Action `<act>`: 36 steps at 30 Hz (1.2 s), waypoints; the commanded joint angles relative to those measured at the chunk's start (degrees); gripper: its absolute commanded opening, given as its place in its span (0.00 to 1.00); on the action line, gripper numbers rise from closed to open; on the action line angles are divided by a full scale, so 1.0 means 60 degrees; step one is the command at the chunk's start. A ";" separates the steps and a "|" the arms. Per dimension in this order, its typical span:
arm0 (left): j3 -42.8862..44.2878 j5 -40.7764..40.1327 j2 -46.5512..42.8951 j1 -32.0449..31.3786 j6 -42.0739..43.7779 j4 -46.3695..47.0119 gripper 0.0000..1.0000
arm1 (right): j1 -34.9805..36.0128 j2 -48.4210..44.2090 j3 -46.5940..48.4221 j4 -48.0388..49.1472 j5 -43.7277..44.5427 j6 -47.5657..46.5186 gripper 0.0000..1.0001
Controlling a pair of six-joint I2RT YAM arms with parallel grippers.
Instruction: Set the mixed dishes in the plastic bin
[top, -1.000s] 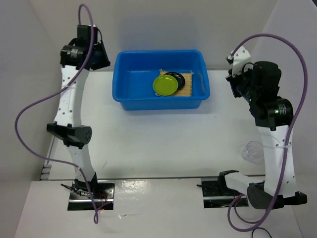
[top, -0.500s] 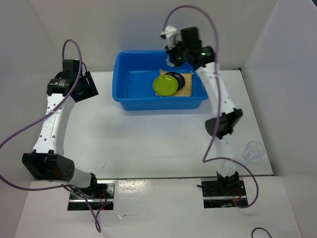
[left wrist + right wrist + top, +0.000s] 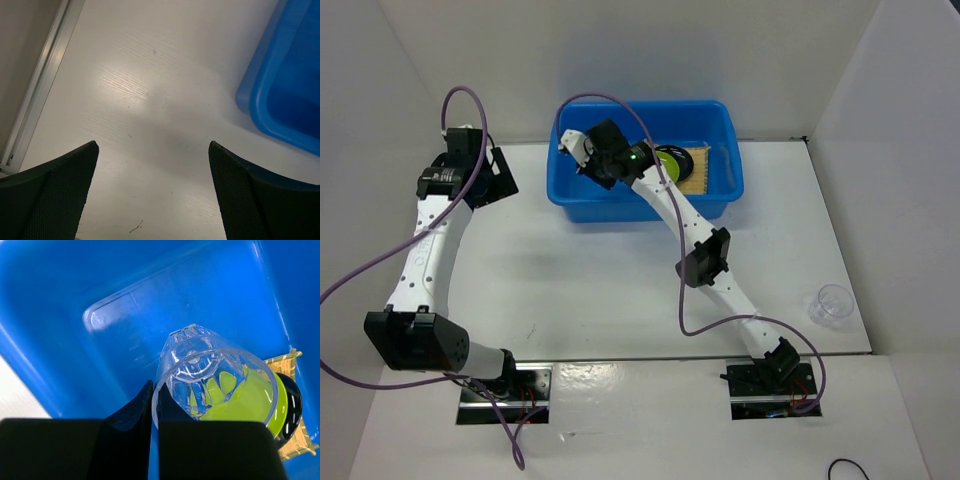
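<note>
The plastic bin (image 3: 620, 208) is a blue tub at the back of the table. My right gripper (image 3: 155, 387) is shut on the rim of a clear plastic cup (image 3: 215, 375), which hangs tilted over the bin's floor, left of the other dishes. In the top view this gripper (image 3: 582, 150) is over the bin's left half. Beneath and beside the cup lie the lime-green plate (image 3: 281, 410), the black plate (image 3: 296, 405) and the bamboo mat (image 3: 286, 360). A second clear cup (image 3: 832, 305) stands on the table at the right. My left gripper (image 3: 152, 145) is open and holds nothing.
The left gripper (image 3: 500, 175) hovers over bare white table just left of the bin's corner (image 3: 290, 85). White walls enclose the table on the left, back and right. A metal strip (image 3: 40, 85) runs along the left wall's foot.
My right arm has swung from the table's right side across the bin to its left half. My left arm has drawn back from the far left corner and now sits beside the bin.
</note>
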 commanded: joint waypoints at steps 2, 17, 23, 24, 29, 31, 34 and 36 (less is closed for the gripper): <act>-0.0333 -0.0260 -0.0092 0.0058 0.0089 0.0474 0.97 | -0.0102 0.0307 0.0578 0.0137 0.0455 -0.0424 0.09; -0.1140 -0.0260 0.0011 0.0335 0.0001 0.0971 0.98 | -0.0014 -0.0116 0.0578 -0.0038 0.0264 -0.0615 0.74; -0.1710 -0.0232 -0.0266 0.0336 -0.0087 0.1396 0.98 | -0.0014 -0.2545 0.0578 -0.1061 0.1244 0.0702 0.98; -0.1711 -0.0129 -0.0413 0.0336 -0.0087 0.1397 0.98 | -0.0101 -0.3173 0.0578 -0.1760 0.1362 0.0806 0.98; -0.1902 0.0500 -0.0634 0.0336 0.0000 0.1719 0.98 | -0.0203 -0.6016 -0.1951 -0.2045 0.2765 0.1071 0.98; -0.1902 0.0735 -0.0634 0.0336 0.0001 0.1719 0.98 | -0.0423 -0.7466 -0.4086 -0.1958 0.3323 0.1216 0.98; -0.2106 0.1116 -0.0721 0.0336 0.0001 0.1822 0.97 | -0.0993 -0.9497 -0.7675 -0.1855 0.3867 0.1334 0.98; -0.2194 0.1365 -0.0809 0.0336 0.0001 0.1910 0.95 | -0.1940 -1.0411 -0.9678 -0.1738 0.3694 0.1334 0.98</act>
